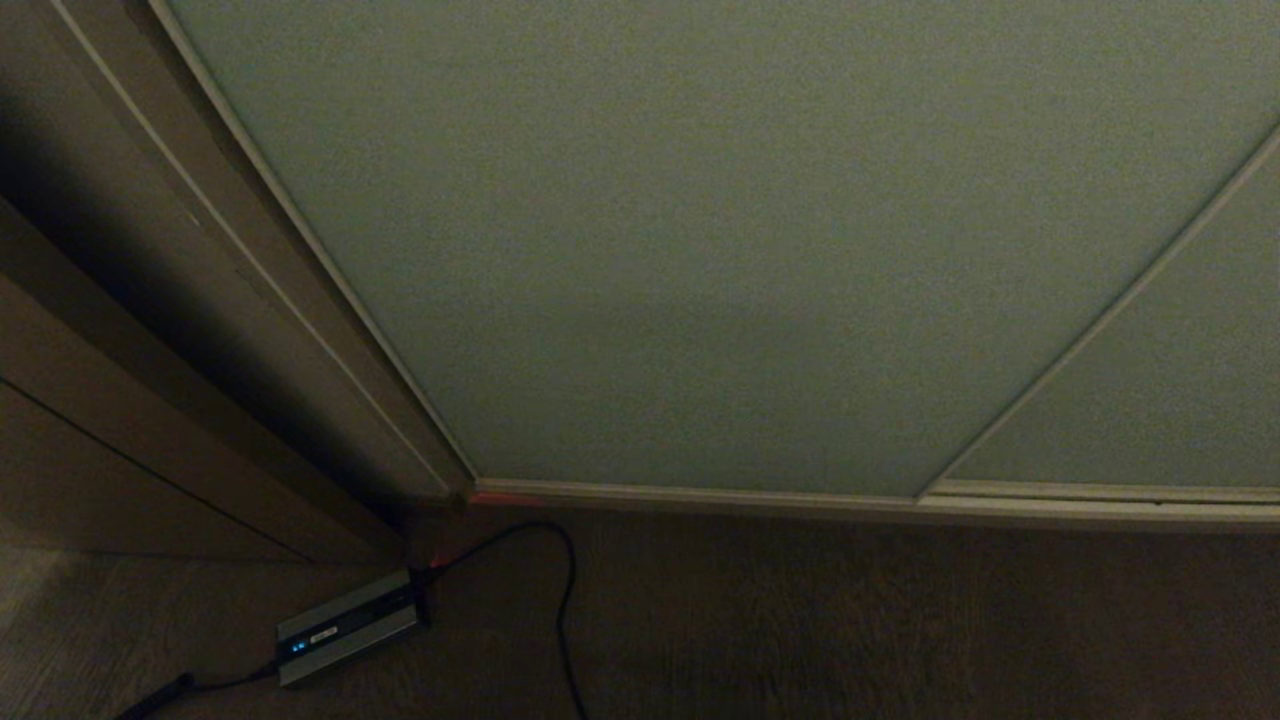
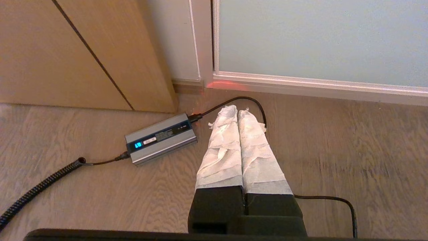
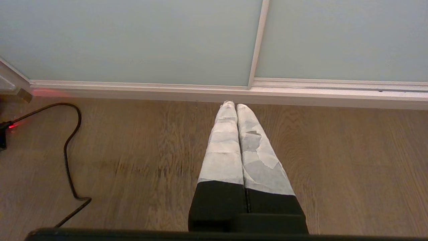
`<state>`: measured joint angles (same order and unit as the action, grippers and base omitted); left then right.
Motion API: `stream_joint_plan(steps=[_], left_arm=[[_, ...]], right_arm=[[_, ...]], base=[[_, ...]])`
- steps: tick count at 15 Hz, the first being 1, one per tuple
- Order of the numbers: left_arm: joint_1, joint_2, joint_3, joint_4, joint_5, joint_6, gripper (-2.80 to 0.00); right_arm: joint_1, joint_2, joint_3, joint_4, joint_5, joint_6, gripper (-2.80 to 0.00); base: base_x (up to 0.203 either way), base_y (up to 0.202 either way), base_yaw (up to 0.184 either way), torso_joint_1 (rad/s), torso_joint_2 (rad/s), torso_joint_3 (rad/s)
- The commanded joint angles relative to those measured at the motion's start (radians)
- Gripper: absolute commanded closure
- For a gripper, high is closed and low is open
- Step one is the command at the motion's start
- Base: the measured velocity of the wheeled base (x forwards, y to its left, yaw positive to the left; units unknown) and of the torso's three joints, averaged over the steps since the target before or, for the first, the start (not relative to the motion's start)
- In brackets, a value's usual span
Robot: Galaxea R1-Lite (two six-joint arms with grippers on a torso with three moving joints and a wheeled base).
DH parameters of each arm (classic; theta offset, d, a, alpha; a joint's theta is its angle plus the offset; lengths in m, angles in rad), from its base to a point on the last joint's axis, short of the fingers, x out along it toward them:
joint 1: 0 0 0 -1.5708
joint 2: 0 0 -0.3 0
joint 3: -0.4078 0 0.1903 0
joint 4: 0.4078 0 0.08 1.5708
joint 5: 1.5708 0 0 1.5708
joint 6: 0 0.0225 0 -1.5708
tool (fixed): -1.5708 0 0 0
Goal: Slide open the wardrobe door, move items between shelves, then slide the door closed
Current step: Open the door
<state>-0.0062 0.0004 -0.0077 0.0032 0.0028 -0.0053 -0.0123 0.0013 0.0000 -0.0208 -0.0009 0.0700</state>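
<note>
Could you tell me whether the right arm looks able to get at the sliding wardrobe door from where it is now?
Probably yes: the right gripper, fingers shut, points at the sliding wardrobe door with only bare floor between them; the black cable lies off to the side.

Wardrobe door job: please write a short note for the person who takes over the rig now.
Left gripper: shut, empty, above the floor near the grey box and its black cable.
Right gripper: shut, empty, above the floor before the spot where the two door panels meet.
Sliding wardrobe door: closed, as is the second panel beside it.
Toys and shelves: not visible, behind the doors.
Done: nothing that shows.
Left: open the door, move the toys between shelves, close the door.
</note>
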Motion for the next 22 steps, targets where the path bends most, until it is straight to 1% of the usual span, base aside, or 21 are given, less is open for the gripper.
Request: stream_joint_plan(steps=[1, 4, 5, 9, 12, 14, 15, 16, 17, 18, 20, 22], left_arm=[[0.000, 0.000, 0.001, 0.000, 0.000, -0.001, 0.00], [0.000, 0.000, 0.001, 0.001, 0.002, 0.016, 0.00], [0.000, 0.000, 0.000, 0.000, -0.003, -0.001, 0.00], [0.000, 0.000, -0.002, 0.009, -0.003, 0.007, 0.00], [0.000, 0.000, 0.002, -0.003, 0.000, -0.001, 0.00], [0.000, 0.000, -0.011, 0.003, 0.008, 0.012, 0.00], [0.000, 0.006, -0.050, 0.004, 0.009, 0.030, 0.00], [0.000, 0.039, -0.114, 0.004, 0.011, 0.039, 0.00], [-0.001, 0.092, -0.167, -0.003, 0.015, 0.043, 0.00], [-0.002, 0.168, -0.259, -0.023, 0.028, 0.045, 0.00], [-0.001, 0.310, -0.405, -0.090, 0.054, 0.057, 0.00], [0.026, 0.462, -0.527, -0.209, 0.069, 0.065, 0.00]], right_arm=[[0.000, 0.000, 0.003, -0.001, 0.001, 0.001, 0.00], [-0.001, 0.000, 0.003, -0.001, 0.000, 0.001, 0.00], [0.000, 0.000, 0.003, -0.001, 0.001, 0.001, 0.00], [0.000, 0.000, 0.003, -0.001, 0.001, 0.001, 0.00], [0.000, 0.000, 0.003, -0.001, 0.001, 0.001, 0.00], [0.000, 0.000, 0.003, -0.001, -0.001, 0.001, 0.00], [0.000, 0.000, 0.003, -0.001, -0.001, 0.001, 0.00], [0.000, 0.000, 0.003, -0.001, 0.000, 0.001, 0.00], [0.000, 0.000, 0.003, -0.001, -0.001, 0.001, 0.00], [0.000, 0.000, 0.003, -0.001, 0.000, 0.001, 0.00], [0.000, 0.000, 0.003, -0.001, -0.001, 0.001, 0.00], [0.000, 0.000, 0.003, -0.001, -0.001, 0.001, 0.00]], base=[[0.000, 0.000, 0.000, 0.000, 0.00, 0.000], [0.000, 0.000, 0.000, 0.000, 0.00, 0.000], [0.000, 0.000, 0.000, 0.000, 0.00, 0.000], [0.000, 0.000, 0.000, 0.000, 0.00, 0.000], [0.000, 0.000, 0.000, 0.000, 0.00, 0.000], [0.000, 0.000, 0.000, 0.000, 0.00, 0.000], [0.000, 0.000, 0.000, 0.000, 0.00, 0.000], [0.000, 0.000, 0.000, 0.000, 0.00, 0.000], [0.000, 0.000, 0.000, 0.000, 0.00, 0.000], [0.000, 0.000, 0.000, 0.000, 0.00, 0.000], [0.000, 0.000, 0.000, 0.000, 0.00, 0.000], [0.000, 0.000, 0.000, 0.000, 0.00, 0.000]])
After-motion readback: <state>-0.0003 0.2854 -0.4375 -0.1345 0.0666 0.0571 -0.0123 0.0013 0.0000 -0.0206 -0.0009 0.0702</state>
